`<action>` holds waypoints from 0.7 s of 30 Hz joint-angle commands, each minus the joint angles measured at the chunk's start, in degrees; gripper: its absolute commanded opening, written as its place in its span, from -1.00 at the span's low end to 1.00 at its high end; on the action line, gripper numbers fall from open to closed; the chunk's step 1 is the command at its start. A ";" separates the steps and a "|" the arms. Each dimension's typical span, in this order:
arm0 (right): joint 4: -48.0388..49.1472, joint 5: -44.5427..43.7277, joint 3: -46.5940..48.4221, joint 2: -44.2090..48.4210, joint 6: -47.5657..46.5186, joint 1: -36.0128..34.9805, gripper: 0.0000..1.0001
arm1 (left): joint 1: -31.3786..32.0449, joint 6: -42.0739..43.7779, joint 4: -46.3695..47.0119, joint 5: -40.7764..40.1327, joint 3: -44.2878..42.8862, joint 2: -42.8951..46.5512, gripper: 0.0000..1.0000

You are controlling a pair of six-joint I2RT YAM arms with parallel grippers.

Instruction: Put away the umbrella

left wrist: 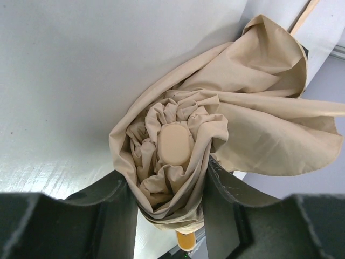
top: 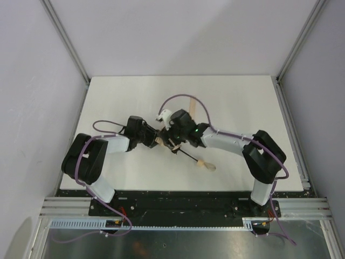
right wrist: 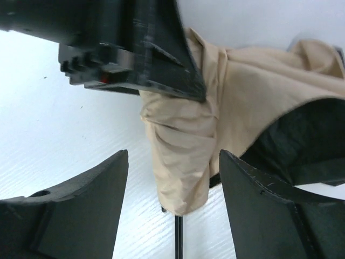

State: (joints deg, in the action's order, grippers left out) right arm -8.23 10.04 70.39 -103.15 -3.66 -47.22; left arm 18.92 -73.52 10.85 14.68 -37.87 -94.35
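Observation:
The umbrella (top: 207,165) lies mid-table, its light wooden handle toward the near right on a thin black shaft (top: 188,155). My left gripper (top: 153,139) is shut on the bunched tan canopy (left wrist: 253,108). In the left wrist view the fabric is squeezed between both fingers of the left gripper (left wrist: 167,181), with the tan end cap (left wrist: 174,143) showing. My right gripper (right wrist: 173,156) stands open around the rolled canopy (right wrist: 183,151), with a gap on each side. The shaft (right wrist: 179,237) runs out below the fabric. In the top view the right gripper (top: 173,141) meets the left one.
A thin tan strip (top: 192,103) lies on the white table (top: 118,97) just behind the grippers. Grey walls close in the back and both sides. The left arm's black finger (right wrist: 156,48) sits right above the right gripper's fingers.

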 commanded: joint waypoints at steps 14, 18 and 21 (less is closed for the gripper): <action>26.56 -46.00 -3.63 -14.58 -24.47 -17.23 0.36 | -0.62 2.31 -22.34 -1.66 -2.80 -1.74 -1.00; 26.96 -46.39 -4.96 -16.12 -23.84 -15.89 0.35 | -0.70 2.51 -22.72 -1.49 -2.93 -1.92 -1.00; 25.40 -44.30 -5.51 -16.72 -22.36 -13.96 0.20 | -0.78 2.60 -22.84 -1.19 -3.06 -1.96 -1.00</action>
State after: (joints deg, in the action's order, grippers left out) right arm 17.41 -32.95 66.46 -117.80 -26.85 -64.27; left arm 18.46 -73.52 0.08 15.70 -42.15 -94.39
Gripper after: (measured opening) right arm 0.652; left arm 0.460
